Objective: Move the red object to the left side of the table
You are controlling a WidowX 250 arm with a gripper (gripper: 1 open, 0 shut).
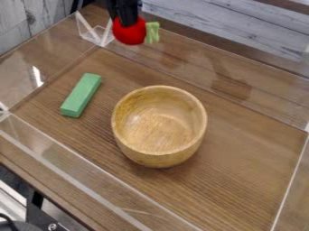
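Camera view, nearest first: at the bottom left corner, outside the tabletop, lie some dark cables and hardware (too cropped to name). The brown wood-grain table (248,171) spreads across the scene, with a low clear wall along its left edge. Closest on it is a round wooden bowl (158,126), a little right of the middle, its mouth facing up and nothing inside. Farther back and to the left, well apart from the bowl, a flat green block (81,96) lies at a slant, its upper end leaning toward the right. Beyond both, near the far edge and left of centre, is the red object (128,32), a small round toy fruit with a light-green leafy bit on its right side. The dark gripper (126,20) reaches down from the top of the view, its jaws clamped on the red fruit. Just left of the fruit stands a clear, angular piece (92,31) (see-through, so its shape is hard to read).
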